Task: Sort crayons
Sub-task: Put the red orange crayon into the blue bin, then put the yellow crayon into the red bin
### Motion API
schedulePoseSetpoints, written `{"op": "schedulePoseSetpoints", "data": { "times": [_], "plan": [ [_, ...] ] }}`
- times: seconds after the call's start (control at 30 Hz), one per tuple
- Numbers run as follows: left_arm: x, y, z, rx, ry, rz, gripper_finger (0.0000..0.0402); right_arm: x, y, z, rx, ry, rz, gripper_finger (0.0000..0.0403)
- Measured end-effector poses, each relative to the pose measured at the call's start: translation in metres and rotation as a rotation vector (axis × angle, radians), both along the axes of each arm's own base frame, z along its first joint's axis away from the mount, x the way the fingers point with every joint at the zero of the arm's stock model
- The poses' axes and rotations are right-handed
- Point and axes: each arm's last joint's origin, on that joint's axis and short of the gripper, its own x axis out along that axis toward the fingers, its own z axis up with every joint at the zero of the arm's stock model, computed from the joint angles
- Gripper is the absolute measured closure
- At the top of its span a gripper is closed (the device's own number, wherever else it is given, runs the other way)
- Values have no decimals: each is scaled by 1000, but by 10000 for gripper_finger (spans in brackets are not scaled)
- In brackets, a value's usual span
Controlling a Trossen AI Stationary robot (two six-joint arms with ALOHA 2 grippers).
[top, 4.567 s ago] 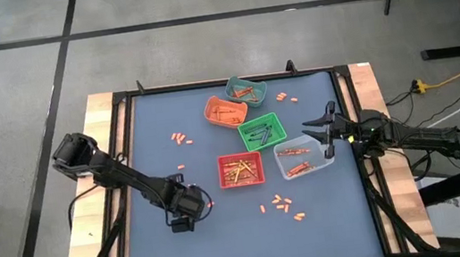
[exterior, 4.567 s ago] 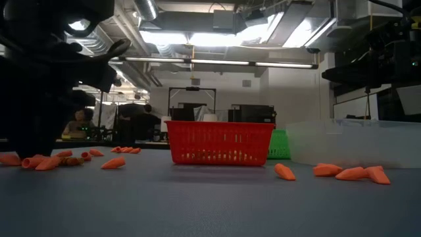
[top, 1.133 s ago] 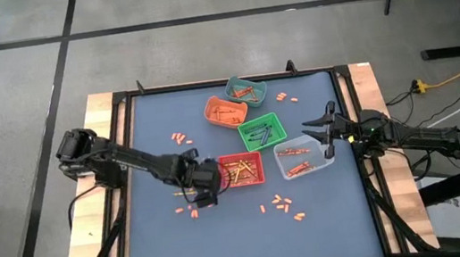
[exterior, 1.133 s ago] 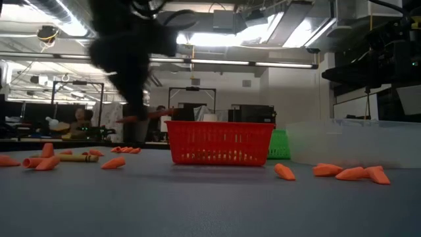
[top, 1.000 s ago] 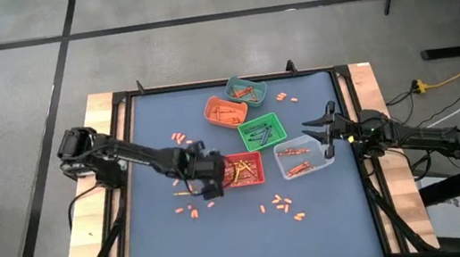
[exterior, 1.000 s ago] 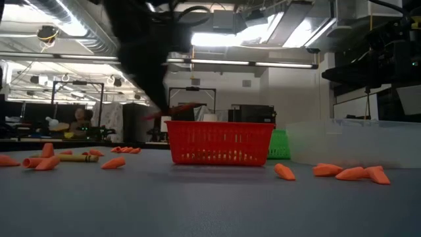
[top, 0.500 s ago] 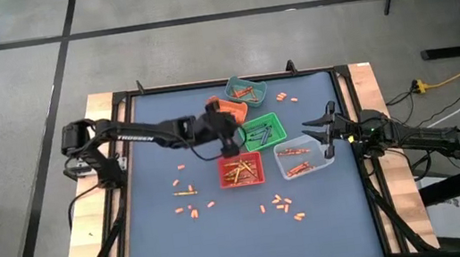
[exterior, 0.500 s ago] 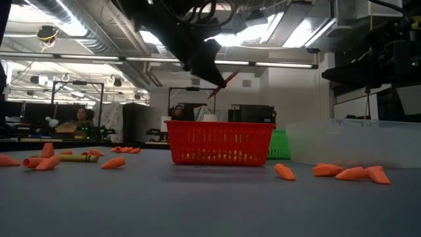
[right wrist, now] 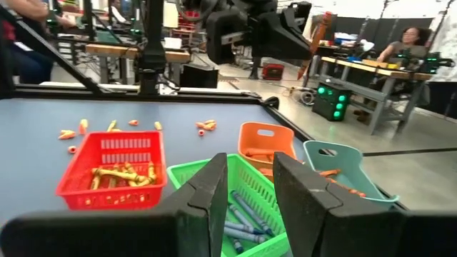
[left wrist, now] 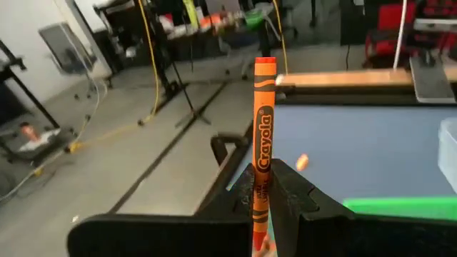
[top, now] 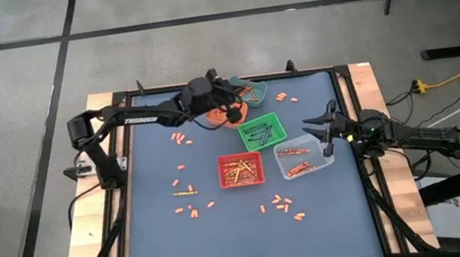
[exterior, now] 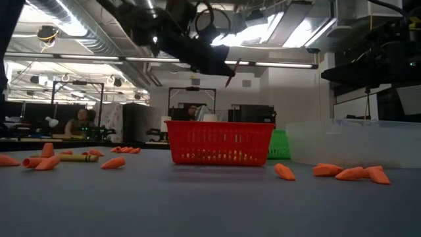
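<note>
Upright, an orange crayon [left wrist: 263,143] sits pinched between the left gripper's [left wrist: 265,187] closed fingers.

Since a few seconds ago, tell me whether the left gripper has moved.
Yes. The left gripper, shut on an orange crayon, went from the table's near-left area, past the red bin, to above the orange bin.

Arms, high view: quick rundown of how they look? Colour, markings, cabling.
Both arms are dark, slim and multi-jointed. The left arm carries white lettering along its long link. The right arm has dark cables at its base end. Each ends in a gripper with two dark, blocky fingers.
</note>
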Motion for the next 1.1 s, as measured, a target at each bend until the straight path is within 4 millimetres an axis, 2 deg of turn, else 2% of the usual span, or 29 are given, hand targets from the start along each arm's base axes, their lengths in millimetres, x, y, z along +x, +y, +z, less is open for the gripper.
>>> {"op": "schedulePoseSetpoints", "data": {
  "times": [0.2, 0.4, 0.57, 0.93, 1.1],
  "plan": [
    [8, 29, -22, 37, -101, 29, 393, 0, 0, 0, -1, -3, -14, 290],
    [10, 51, -58, 12, -70, 76, 393, 0, 0, 0, -1, -4, -14, 290],
    [9, 60, -82, -76, -55, 113, 391, 0, 0, 0, -1, -4, -13, 290],
    [9, 61, -85, -121, -73, 133, 328, 0, 0, 0, -1, -4, -12, 290],
    [9, 61, -84, -121, -77, 133, 320, 0, 0, 0, -1, -4, -12, 290]
  ]
}}
